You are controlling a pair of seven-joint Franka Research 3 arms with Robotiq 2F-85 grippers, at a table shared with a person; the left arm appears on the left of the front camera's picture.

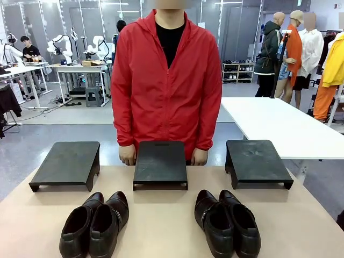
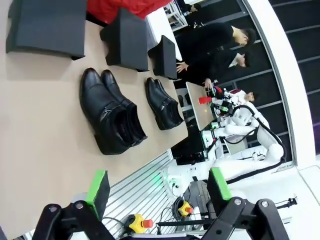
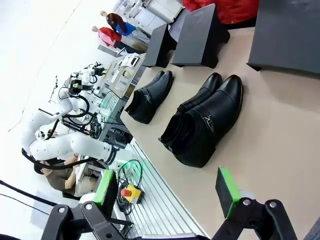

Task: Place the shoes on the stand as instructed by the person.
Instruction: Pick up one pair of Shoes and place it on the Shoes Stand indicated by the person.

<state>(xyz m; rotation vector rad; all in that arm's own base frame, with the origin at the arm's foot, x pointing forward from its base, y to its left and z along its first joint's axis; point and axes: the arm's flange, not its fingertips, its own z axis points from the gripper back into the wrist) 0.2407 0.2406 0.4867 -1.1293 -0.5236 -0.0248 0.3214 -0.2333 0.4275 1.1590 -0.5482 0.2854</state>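
Two pairs of glossy black shoes sit on the tan table near its front edge: the left pair (image 1: 95,224) (image 2: 111,118) (image 3: 148,96) and the right pair (image 1: 227,221) (image 2: 163,102) (image 3: 202,120). Behind them stand three black stands, left (image 1: 67,163), middle (image 1: 160,163) and right (image 1: 256,162). The person (image 1: 166,80) in a red jacket stands behind the middle stand, both hands hanging down at their sides. My left gripper (image 2: 159,192) hangs open above the table edge, away from the shoes. My right gripper (image 3: 166,189) is likewise open and holds nothing.
A white table (image 1: 279,123) stands at the back right. Other people and workbenches fill the room behind. Bare tan tabletop (image 1: 161,220) lies between the two pairs of shoes.
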